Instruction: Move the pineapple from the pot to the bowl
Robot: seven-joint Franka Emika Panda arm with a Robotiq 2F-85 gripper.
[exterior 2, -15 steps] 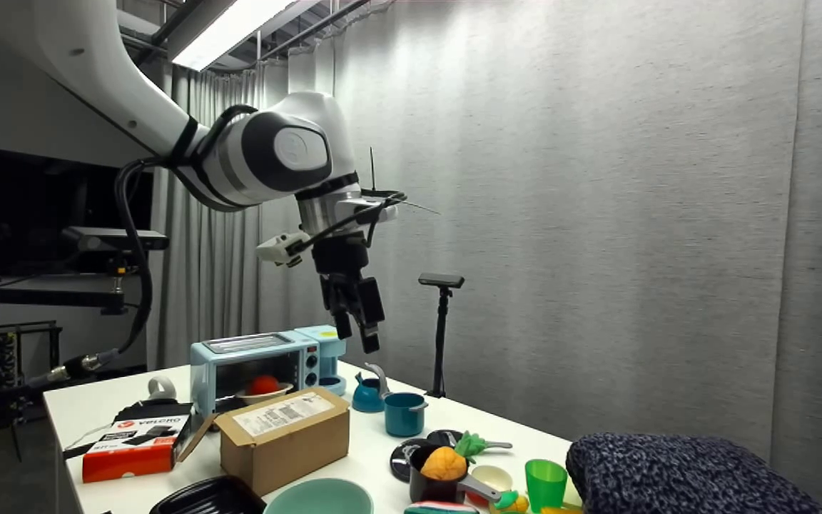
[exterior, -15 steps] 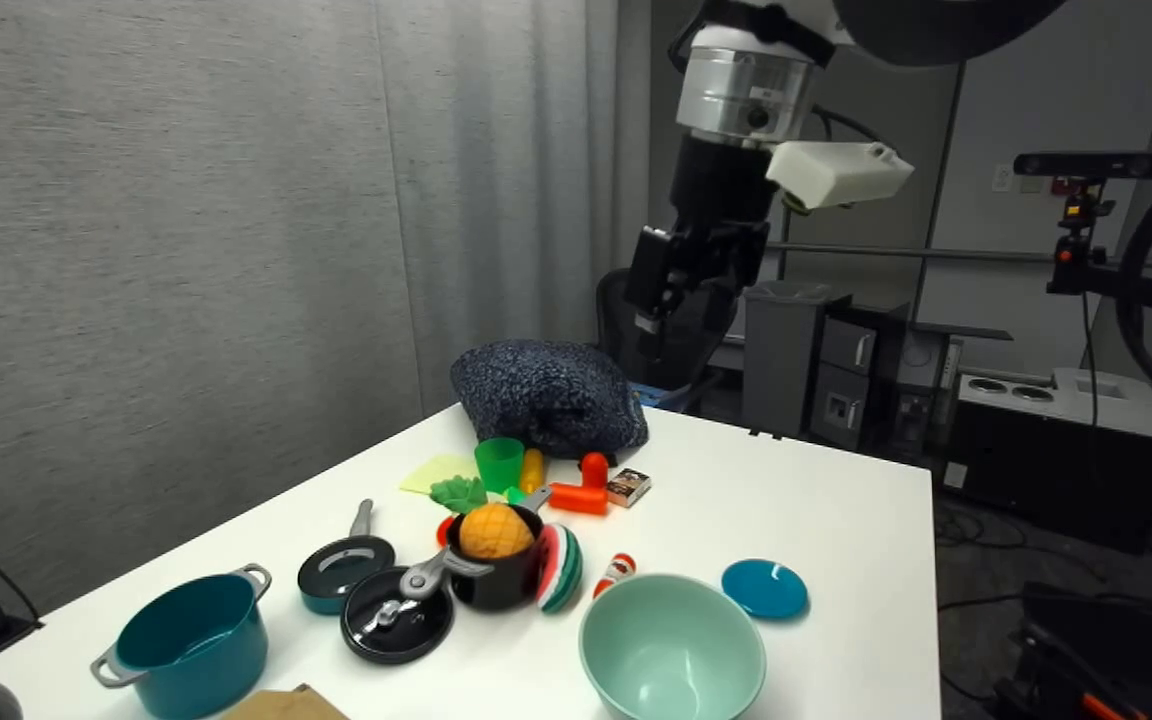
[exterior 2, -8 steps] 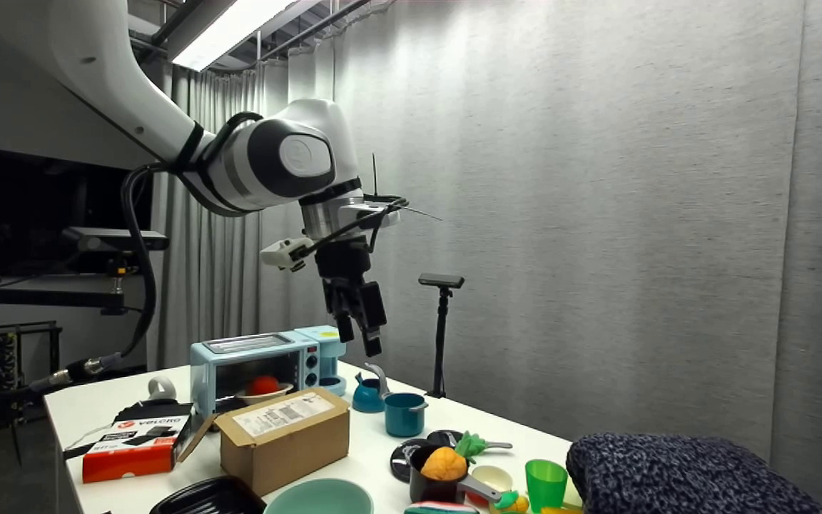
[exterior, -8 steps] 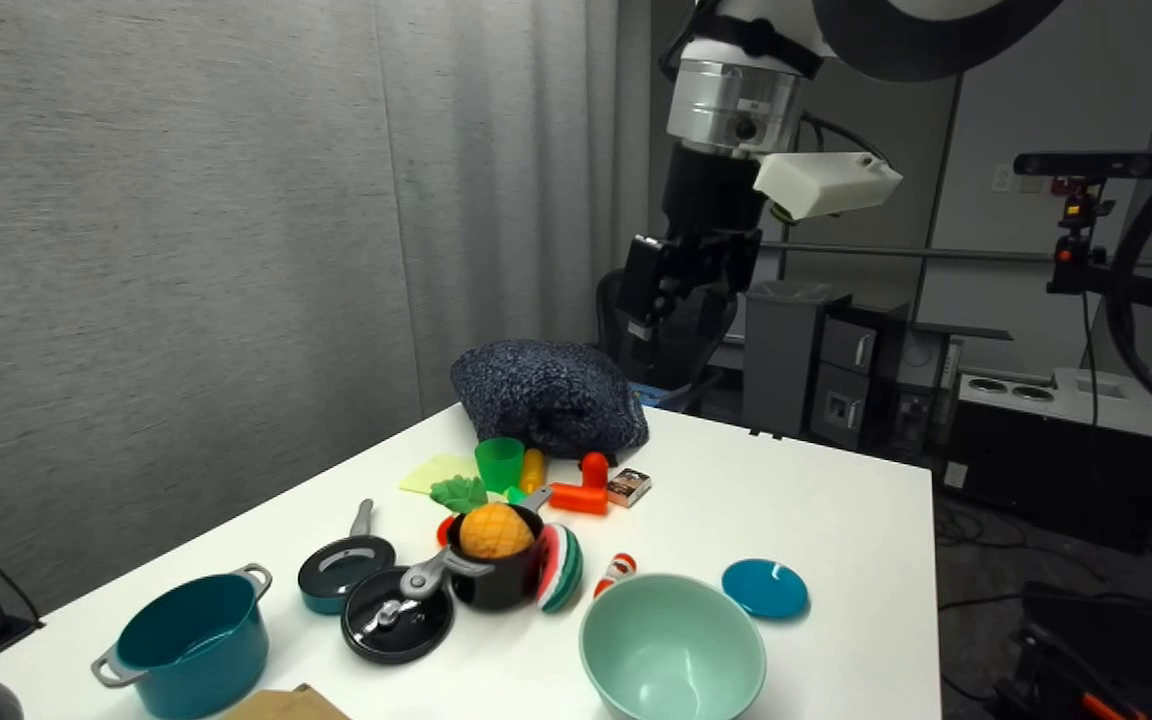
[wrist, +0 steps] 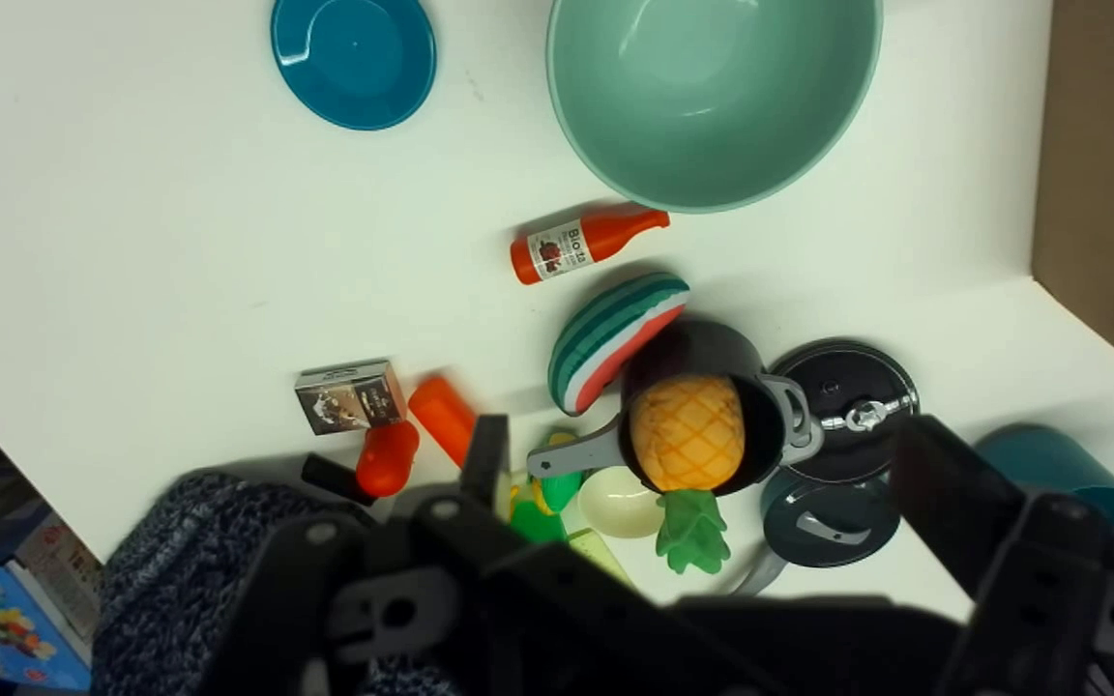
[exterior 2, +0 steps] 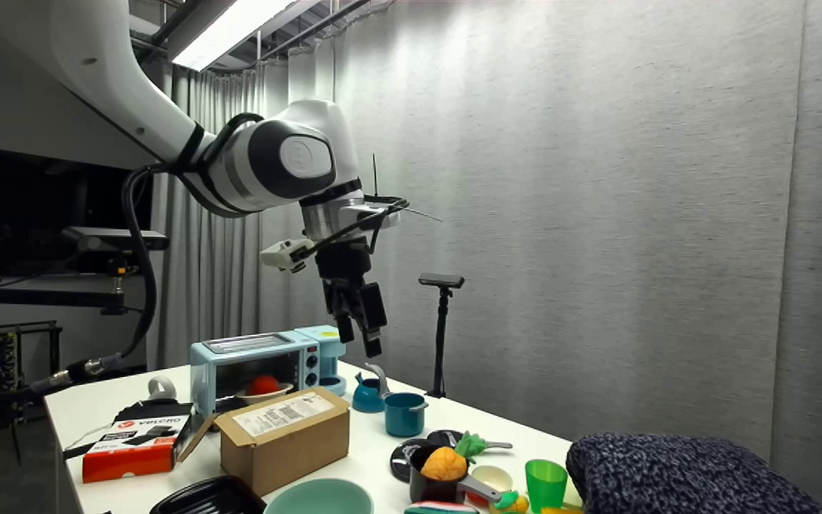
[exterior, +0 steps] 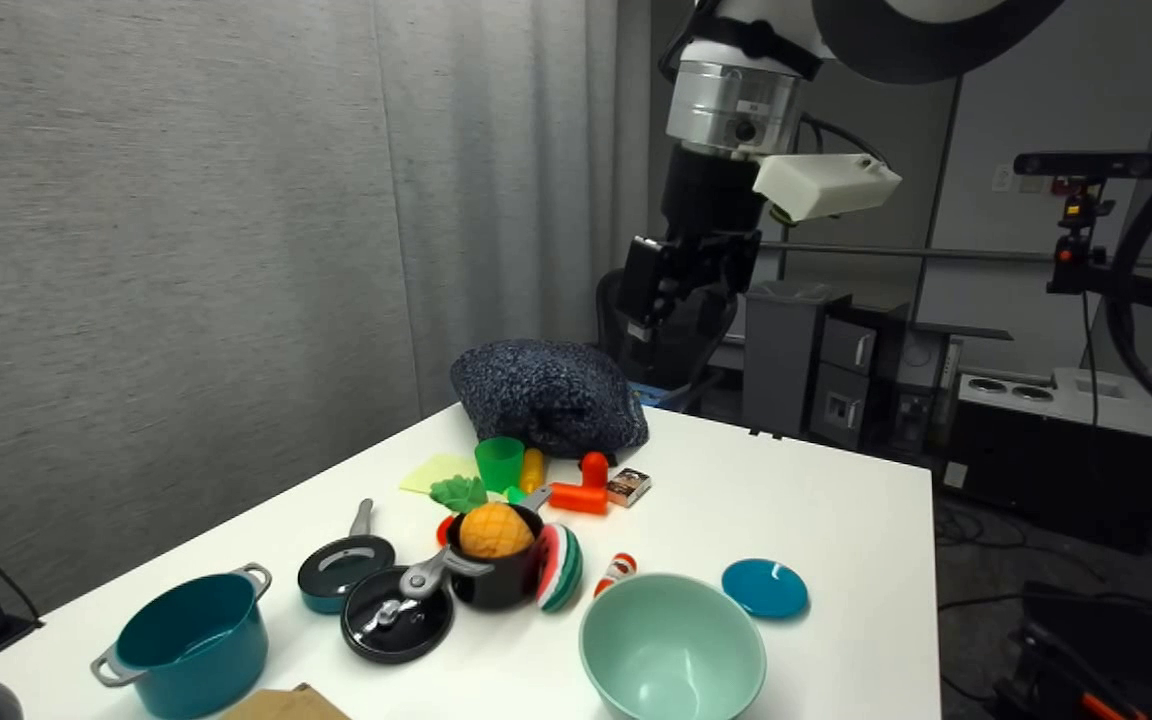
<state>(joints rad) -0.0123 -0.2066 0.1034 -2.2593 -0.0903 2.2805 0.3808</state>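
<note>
A white table [exterior: 786, 500] is backed by a grey curtain [exterior: 186, 250]. The toy pineapple [wrist: 688, 432] is seated in the black saucepan [wrist: 697, 348], its leafy crown [wrist: 692, 536] hung outside. In the wrist view it is framed, well below, between the parted, unladen fingers [wrist: 487, 459] of the gripper [exterior 2: 359, 341], its long axis set across their closing line, as would seem to suit a squeeze over the body. The mint-green bowl [wrist: 712, 106] is placed beyond the red sauce bottle [wrist: 605, 237].

Pineapple [wrist: 688, 435]: orange-yellow, cross-hatched body sits in pot [exterior: 496, 583], showing above the rim; green leaves stick out sideways past it. Pot: black, round, upright, long grey handle. Bowl [wrist: 779, 145]: pale mint, round, upright, wider than pot, stands apart from it.
</note>
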